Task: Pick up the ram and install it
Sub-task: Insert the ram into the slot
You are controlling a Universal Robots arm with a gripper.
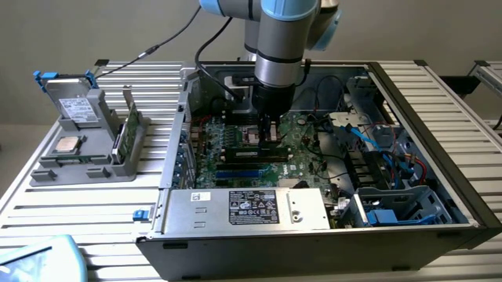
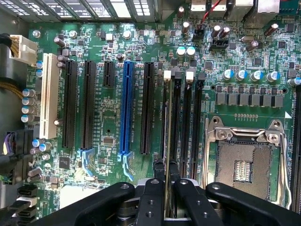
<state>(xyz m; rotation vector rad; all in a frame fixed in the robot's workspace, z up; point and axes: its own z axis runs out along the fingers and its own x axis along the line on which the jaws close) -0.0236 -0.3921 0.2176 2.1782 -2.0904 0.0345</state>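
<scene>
1. arm reaches down into the open case (image 1: 314, 252). gripper (image 1: 271, 130) hangs low over the motherboard (image 2: 108, 117), near the case's middle, a little toward the far wall.
2. gripper (image 2: 166, 186) is narrow, its two black fingers (image 2: 153, 197) pinched on the ram (image 2: 165, 165). the wrist view sees the stick edge-on, a thin pale line between the pads.
3. ram stands upright on its long edge, in line with the memory slots (image 2: 187, 122). it looks to sit over the slot farthest from the cpu socket (image 2: 244, 165). whether its lower edge touches that slot, i cannot tell.
4. the other slots look bare. the blue slot (image 2: 126, 108) lies beyond them, away from the socket.
5. handling, as a judgement: light, stiff and thin, so no sag, but it may twist in the grip if pinched off-centre. the flat faces carry chips and the contact edge is fragile. best hold is mid-length on the two faces, near the upper edge, leaving the contact edge free. this grip looks about centred.
6. risk, as a judgement: a tilted stick binds in the slot, and a hard push could flex the board.
7. at the exterior view's left, well apart from the case, a grey fixture (image 1: 86, 153) on the table (image 1: 79, 205) holds a green card (image 1: 131, 126). power supply (image 1: 251, 208) sits at the case's near side.
</scene>
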